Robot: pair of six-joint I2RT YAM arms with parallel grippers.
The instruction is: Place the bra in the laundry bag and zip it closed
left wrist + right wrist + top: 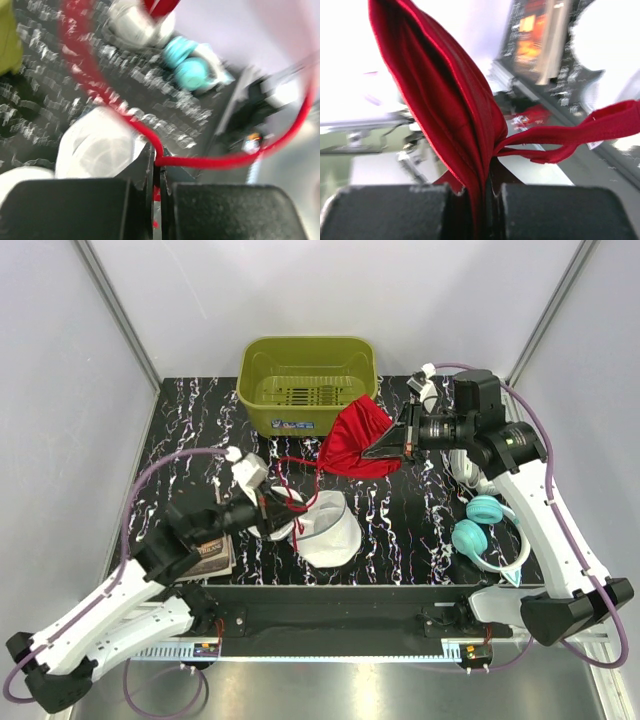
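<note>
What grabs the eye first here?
The red bra is strung between both arms: the right pincer is clamped on its cup fabric just in front of the olive-green basket, and the left pincer pinches a thin strap. The white mesh laundry bag lies below, at the front centre of the black marbled table. Teal headphones sit at the right.

Cloth, mesh, plastic
The bra point(358, 440) is smooth red cloth, the laundry bag point(332, 532) white mesh, the far-edge basket point(300, 421) matt olive plastic, the bench top point(405, 530) smooth black.
</note>
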